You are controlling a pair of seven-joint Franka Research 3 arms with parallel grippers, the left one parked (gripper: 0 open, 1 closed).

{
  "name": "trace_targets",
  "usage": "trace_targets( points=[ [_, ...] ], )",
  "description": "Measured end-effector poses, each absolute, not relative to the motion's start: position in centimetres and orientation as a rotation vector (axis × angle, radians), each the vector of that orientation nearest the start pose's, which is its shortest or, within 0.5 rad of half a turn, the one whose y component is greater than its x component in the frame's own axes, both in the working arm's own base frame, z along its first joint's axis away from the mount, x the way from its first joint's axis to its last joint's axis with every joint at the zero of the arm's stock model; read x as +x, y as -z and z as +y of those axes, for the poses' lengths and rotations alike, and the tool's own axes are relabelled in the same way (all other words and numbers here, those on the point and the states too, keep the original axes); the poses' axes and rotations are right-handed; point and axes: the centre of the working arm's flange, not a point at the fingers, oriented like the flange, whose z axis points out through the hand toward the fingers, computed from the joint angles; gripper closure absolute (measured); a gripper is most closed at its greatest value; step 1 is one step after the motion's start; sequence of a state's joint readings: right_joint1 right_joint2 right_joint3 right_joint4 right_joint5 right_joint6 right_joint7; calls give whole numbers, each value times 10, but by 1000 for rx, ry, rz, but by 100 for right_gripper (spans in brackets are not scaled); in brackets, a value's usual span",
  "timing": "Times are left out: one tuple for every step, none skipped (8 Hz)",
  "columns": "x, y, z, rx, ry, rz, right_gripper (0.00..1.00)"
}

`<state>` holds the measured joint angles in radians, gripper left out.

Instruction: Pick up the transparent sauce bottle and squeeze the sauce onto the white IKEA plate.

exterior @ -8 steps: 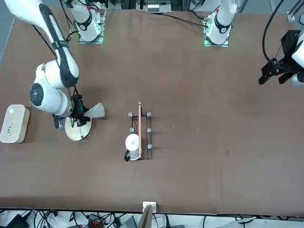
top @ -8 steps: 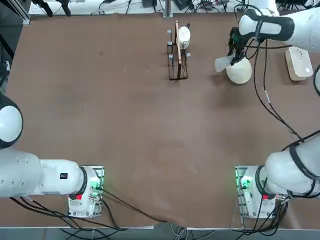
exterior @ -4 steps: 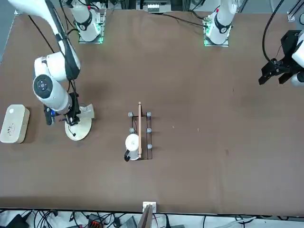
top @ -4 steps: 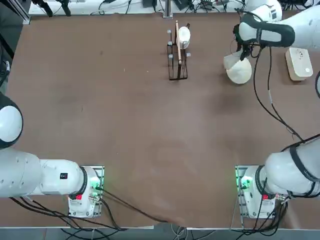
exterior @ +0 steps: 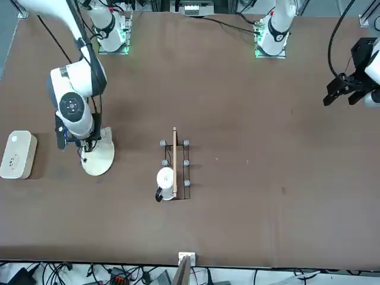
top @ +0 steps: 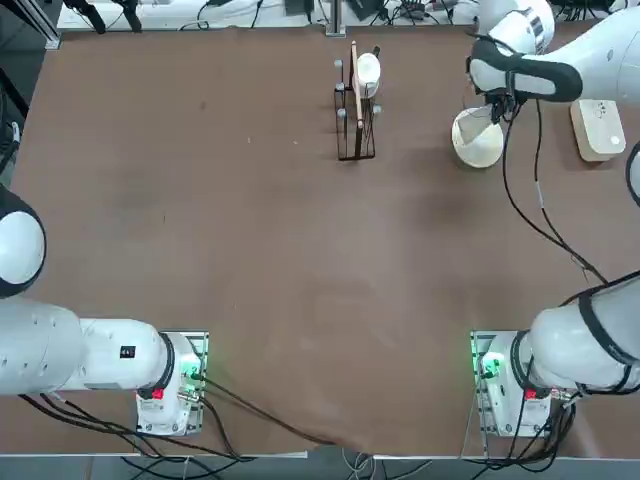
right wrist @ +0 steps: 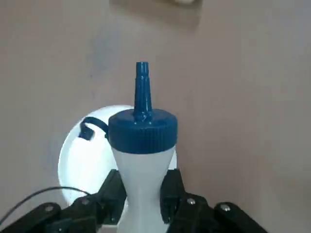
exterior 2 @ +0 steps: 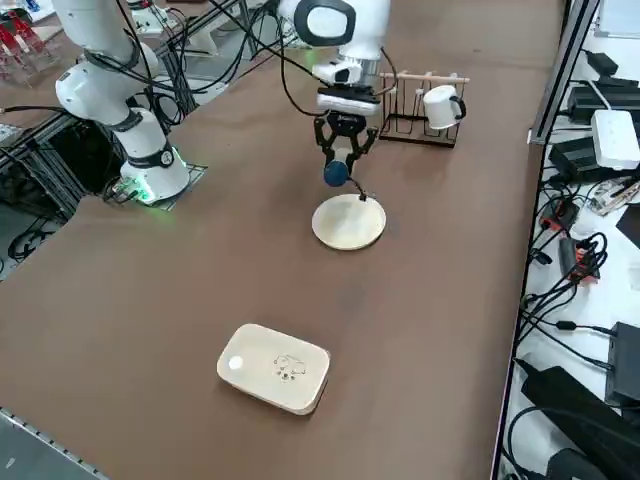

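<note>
Pinching the translucent white plastic squeeze bottle [right wrist: 141, 208] by its body in the right gripper [right wrist: 145, 182], above the round white plate [exterior 2: 345, 228] on the worktop's [top: 270, 250] far right, probably handling light, soft and slightly slippery, so best holding mid-body, below the stiffer blue ribbed cap [right wrist: 142, 133].

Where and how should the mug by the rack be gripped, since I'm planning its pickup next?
Probably the handle: on the mug, its dark loop sticks out away from the rack, so I'd come from that outer side. The rack's bars crowd the opposite side. The right gripper, over the plate, is shut on the bottle, so it must free itself first.
</note>
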<state>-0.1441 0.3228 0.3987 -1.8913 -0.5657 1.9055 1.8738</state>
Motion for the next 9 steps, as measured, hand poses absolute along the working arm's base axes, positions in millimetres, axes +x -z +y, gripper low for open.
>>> trace_targets(
  points=[
    [582,-333,97,-2790,459,2284,60],
    [577,-331,88,-2845,536,2356,60],
    [572,-326,75,-2876,612,2452,60],
    [568,-318,59,-2864,732,2575,60],
    [561,-304,40,-2837,890,2693,60],
    [550,-285,20,-2783,1054,2800,60],
    [536,-268,-3,-2724,1201,2876,60],
    [522,-251,-26,-2663,1360,2922,60],
    [506,-236,-53,-2613,1486,2957,60]
  ],
)
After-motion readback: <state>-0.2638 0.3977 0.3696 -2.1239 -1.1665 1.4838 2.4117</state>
